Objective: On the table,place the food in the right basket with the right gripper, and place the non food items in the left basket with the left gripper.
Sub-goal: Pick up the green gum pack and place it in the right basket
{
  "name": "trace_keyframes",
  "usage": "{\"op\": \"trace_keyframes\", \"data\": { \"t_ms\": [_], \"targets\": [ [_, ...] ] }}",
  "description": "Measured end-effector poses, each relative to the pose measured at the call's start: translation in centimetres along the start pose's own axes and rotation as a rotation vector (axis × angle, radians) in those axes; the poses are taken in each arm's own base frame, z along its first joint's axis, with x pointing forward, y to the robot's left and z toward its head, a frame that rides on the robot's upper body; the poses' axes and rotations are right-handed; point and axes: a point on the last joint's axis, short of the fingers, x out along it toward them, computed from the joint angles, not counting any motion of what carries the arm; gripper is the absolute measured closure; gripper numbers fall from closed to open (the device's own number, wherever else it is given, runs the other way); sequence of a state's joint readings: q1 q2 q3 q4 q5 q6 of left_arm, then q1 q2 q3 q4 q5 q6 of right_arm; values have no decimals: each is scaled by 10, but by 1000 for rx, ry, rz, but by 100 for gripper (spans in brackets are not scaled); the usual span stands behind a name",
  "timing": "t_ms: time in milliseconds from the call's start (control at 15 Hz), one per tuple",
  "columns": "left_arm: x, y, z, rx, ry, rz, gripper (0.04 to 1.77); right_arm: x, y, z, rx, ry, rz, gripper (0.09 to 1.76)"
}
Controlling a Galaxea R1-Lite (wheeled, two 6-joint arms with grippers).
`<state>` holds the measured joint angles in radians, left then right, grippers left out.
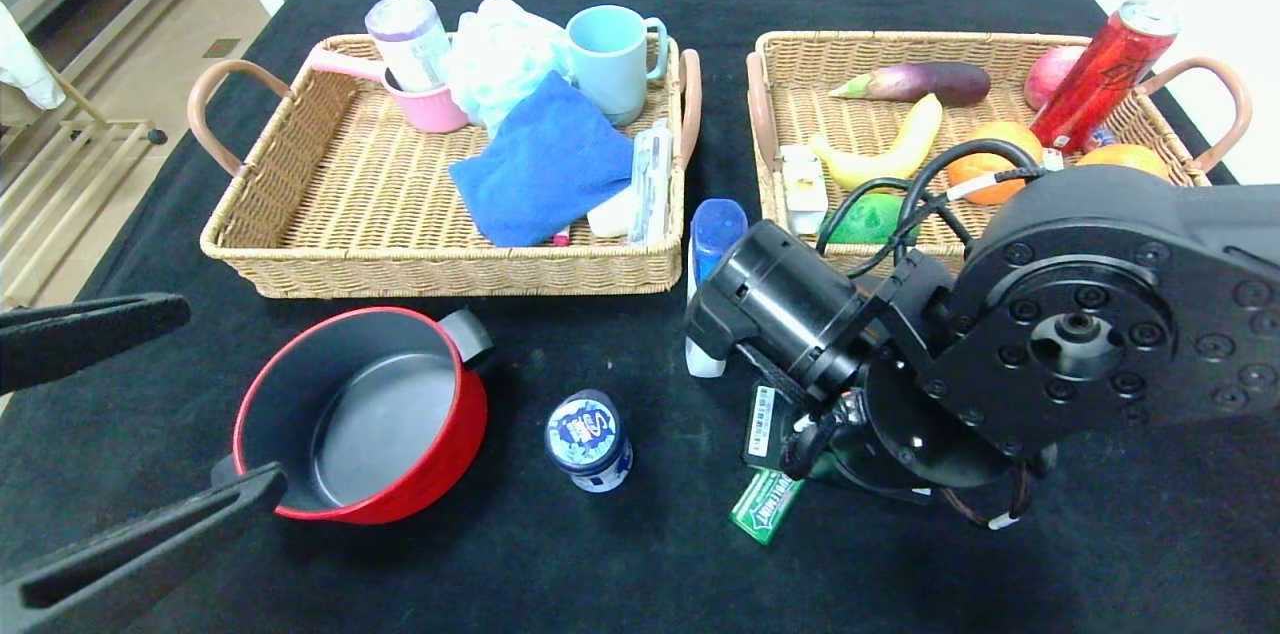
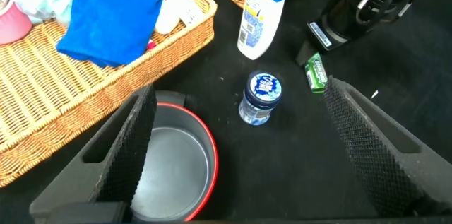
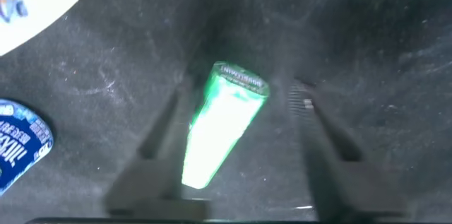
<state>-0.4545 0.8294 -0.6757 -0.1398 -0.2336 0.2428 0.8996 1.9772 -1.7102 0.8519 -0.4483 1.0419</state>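
Note:
The green gum pack [image 1: 765,506] lies on the black table [image 1: 600,564] under my bent right arm. In the right wrist view it [image 3: 222,128] lies between the spread fingers of my right gripper [image 3: 244,90], nearer one finger, with the jaws open. The tub [image 1: 588,439], the red pot [image 1: 370,414] and the white bottle [image 1: 712,244] stand on the cloth. My left gripper [image 1: 232,397] is open, low at the near left, with one finger over the pot [image 2: 166,164]. The banana [image 1: 890,149] and an orange [image 1: 990,164] lie in the right basket [image 1: 900,39].
The left basket [image 1: 300,164] holds a blue cloth [image 1: 545,164], two mugs and other items. The right basket also holds an eggplant [image 1: 920,79], a red can [image 1: 1100,74] and a second orange. The bottle stands between the baskets, close to my right arm.

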Motion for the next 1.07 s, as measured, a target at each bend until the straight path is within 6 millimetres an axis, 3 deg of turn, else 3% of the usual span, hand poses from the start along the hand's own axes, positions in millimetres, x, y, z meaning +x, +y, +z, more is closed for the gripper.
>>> {"op": "trace_keyframes", "data": {
  "t_ms": [200,1067],
  "targets": [
    [0,0,0,0,2,0,9,-1,1,-1,-4,2,2,126],
    [2,0,-3,-2,16,-3,9,-5,-2,-1,-11,-7,-14,126]
  ]
}}
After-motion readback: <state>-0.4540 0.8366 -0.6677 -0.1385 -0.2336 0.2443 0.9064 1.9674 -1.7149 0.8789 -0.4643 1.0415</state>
